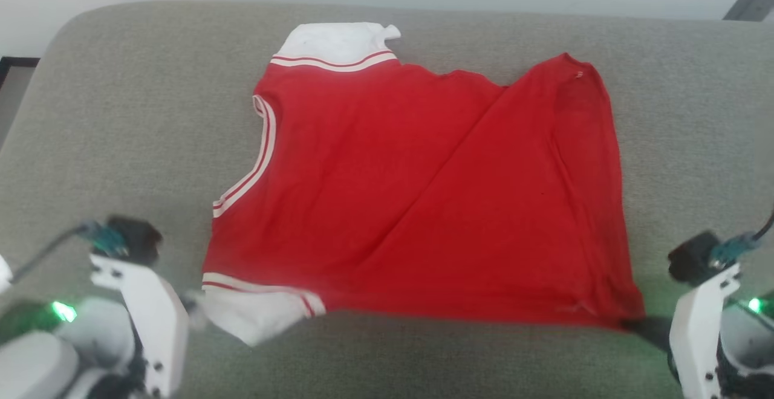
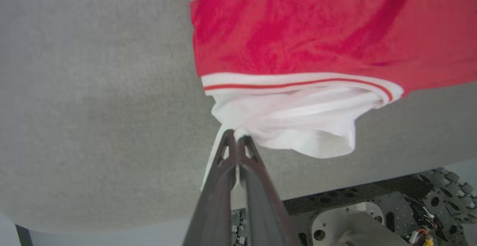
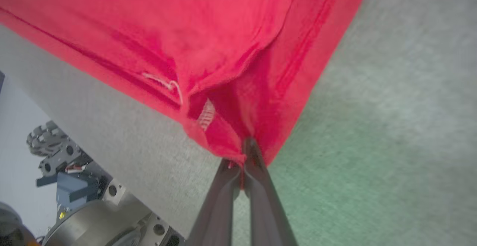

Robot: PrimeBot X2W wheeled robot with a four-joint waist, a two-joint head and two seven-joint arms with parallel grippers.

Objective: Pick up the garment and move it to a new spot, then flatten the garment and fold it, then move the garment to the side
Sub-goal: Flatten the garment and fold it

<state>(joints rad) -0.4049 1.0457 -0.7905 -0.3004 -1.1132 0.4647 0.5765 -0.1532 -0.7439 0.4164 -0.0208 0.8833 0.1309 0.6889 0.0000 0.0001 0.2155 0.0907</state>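
Garment (image 1: 411, 193) lies spread on the grey fabric-covered tabletop (image 1: 121, 115). It's mostly flat, w/ one long diagonal fold line running from btwn the claws out to the far edge.

L claw (image 2: 235, 136) is pinched tight on the white panel (image 2: 298, 134) at the corner nearest it. Cloth bunches right at its tips, and the striped trim (image 2: 298, 84) sits just beyond. R claw (image 3: 249, 143) is likewise clamped, on the red hem corner (image 3: 223, 141). Layers gather into its tips, w/ fabric fanning out ahead & to its left. Both held corners sit by the tabletop's near edge.

Handling, my read:
- **Feel:** thin, light, v. soft knit w/ no stiffness, so it'll sag btwn the claws and keep any wrinkle dragged into it.
- **Risks:** not fragile, but a loose thread (image 3: 167, 85) shows just ahead-left of the R claw, so the hem could snag. The tips hold little cloth, esp. the L claw on the white edge, so a sharp tug may slip it out.
- **Where to hold:** corner grips suit pulling it taut. For folding, prob. best to hold at corners or along hem/trim, where the cloth is doubled & thicker, and move both claws together for even tension.

A second white panel (image 1: 335, 42) lies on the far side, well apart from both claws.
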